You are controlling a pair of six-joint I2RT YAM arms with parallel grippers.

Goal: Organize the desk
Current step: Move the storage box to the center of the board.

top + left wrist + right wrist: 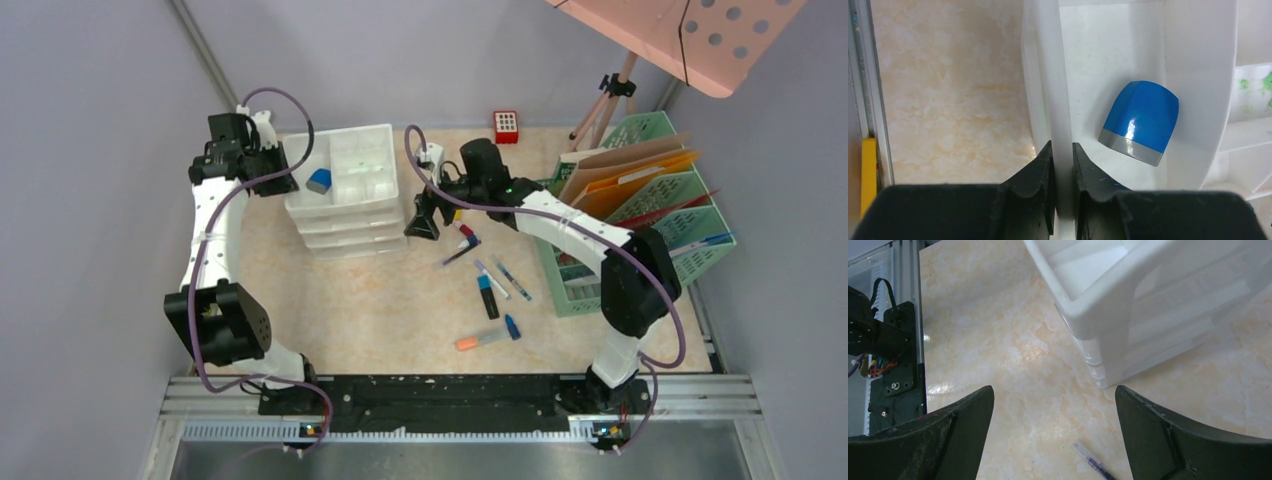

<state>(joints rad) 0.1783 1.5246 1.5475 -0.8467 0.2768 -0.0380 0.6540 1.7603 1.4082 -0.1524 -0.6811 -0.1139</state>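
Observation:
The beige marbled desk carries a white drawer unit at the back left. My left gripper is shut on the left wall of its top tray, one finger inside and one outside. A blue and grey eraser-like block lies in that tray compartment, beside the fingers and apart from them. My right gripper hangs open just right of the drawer unit, above bare desk, holding nothing. A clear pen lies below and between its fingers.
Several pens and markers lie scattered right of centre, among them a black and blue marker and an orange one. A green mesh file rack with folders stands at the right edge. A red block and a tripod stand at the back.

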